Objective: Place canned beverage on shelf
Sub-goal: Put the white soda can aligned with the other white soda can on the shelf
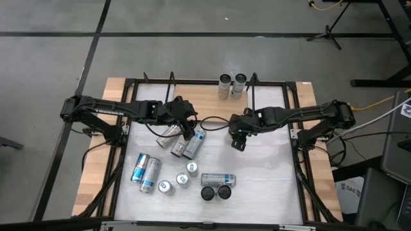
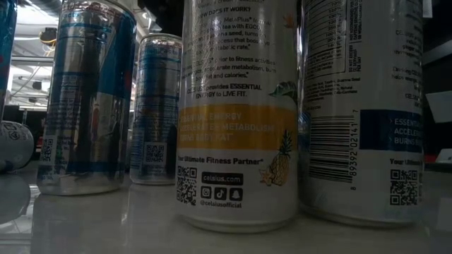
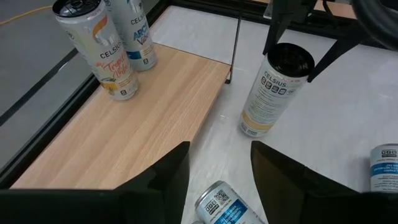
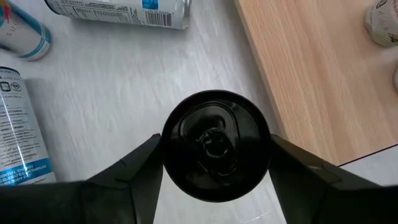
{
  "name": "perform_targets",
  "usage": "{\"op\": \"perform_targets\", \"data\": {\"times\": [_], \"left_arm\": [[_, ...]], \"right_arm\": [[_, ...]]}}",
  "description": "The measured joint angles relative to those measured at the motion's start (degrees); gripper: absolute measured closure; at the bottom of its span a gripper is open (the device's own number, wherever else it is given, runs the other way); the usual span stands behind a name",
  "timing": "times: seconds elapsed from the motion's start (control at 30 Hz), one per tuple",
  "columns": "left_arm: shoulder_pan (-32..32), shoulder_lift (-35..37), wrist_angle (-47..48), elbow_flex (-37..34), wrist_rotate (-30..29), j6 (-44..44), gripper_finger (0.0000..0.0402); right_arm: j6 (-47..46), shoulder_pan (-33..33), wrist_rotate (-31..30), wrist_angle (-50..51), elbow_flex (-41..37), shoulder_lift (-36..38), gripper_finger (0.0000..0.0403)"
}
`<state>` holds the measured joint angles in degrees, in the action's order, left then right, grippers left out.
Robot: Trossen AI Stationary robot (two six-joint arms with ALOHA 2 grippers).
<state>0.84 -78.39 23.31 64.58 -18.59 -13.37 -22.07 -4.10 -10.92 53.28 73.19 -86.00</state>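
Two cans (image 1: 231,86) stand on the shelf (image 3: 143,124) at the tabletop's (image 1: 270,173) twelve o'clock edge. The right hand (image 4: 214,149) has its fingers closed on the sides of a black-topped can (image 4: 216,145) standing upright on the tabletop just beside the shelf, toward three o'clock of centre. The left hand (image 3: 217,171) hovers partly open and empty over lying cans (image 1: 186,144) near centre.

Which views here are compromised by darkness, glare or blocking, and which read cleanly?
Low view: dim and backlit, cans crowd the lens and hide both arms. High view: even light, soft sheen on the table. Left wrist view: crisp on the shelf. Right wrist view: right pincer around a black can top, which fills the centre.
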Motion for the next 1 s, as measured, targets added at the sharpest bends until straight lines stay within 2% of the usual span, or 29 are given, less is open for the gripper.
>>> {"op": "perform_targets", "data": {"times": [0.3,0.7,1.0], "left_arm": [[0.00,0.00,0.00,0.00,-0.02,0.00,0.0241],[-0.02,0.00,0.00,0.00,-0.02,0.00,0.0241],[-0.02,0.02,0.00,0.00,-0.02,0.00,0.0241]], "right_arm": [[0.01,0.00,0.00,0.00,0.00,0.00,0.0161],[0.03,0.02,-0.09,-0.74,0.15,0.11,0.0057],[3.14,0.02,-0.04,-0.78,0.14,0.39,0.0045]]}}
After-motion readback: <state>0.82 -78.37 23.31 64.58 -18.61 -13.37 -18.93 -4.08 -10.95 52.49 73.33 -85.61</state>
